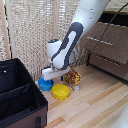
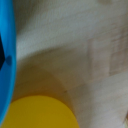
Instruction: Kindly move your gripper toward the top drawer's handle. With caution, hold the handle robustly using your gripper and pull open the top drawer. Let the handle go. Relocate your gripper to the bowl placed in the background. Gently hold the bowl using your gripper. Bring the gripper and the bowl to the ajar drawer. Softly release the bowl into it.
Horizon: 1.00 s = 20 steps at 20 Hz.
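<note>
Two small round plastic bowls sit on the pale wooden floor: the bright blue bowl [image 1: 45, 84], directly under the white gripper [image 1: 49, 74], and a yellow bowl [image 1: 60, 91] just beside it. The jaws are parted. One patterned packet [image 1: 73, 78] lies near the bowls. A black fabric bin [image 1: 20, 95] stands at the exterior view's left. The brown wood-grain dresser [image 1: 112, 47] shows two drawer fronts, the top drawer [image 1: 107, 40] with its slim pale handle [image 1: 99, 41].
</note>
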Available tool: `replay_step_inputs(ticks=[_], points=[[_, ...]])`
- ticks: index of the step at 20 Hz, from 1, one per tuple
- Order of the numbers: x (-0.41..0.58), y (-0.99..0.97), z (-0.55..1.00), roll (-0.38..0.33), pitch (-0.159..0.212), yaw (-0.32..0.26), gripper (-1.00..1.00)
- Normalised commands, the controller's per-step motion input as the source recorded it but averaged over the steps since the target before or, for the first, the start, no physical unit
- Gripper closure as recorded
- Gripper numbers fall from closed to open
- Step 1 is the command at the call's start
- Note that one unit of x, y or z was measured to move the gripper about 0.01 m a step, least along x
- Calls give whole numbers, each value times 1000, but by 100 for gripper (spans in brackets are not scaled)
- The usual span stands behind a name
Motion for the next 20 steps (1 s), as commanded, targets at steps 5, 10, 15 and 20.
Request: replay_step_inputs(ticks=[5, 10, 15, 20], points=[[56, 35, -24, -1, 2, 7, 100], [107, 95, 0, 0, -2, -28, 100], [0, 19, 0, 0, -17, -34, 100], [0, 25, 0, 0, -7, -25, 100]])
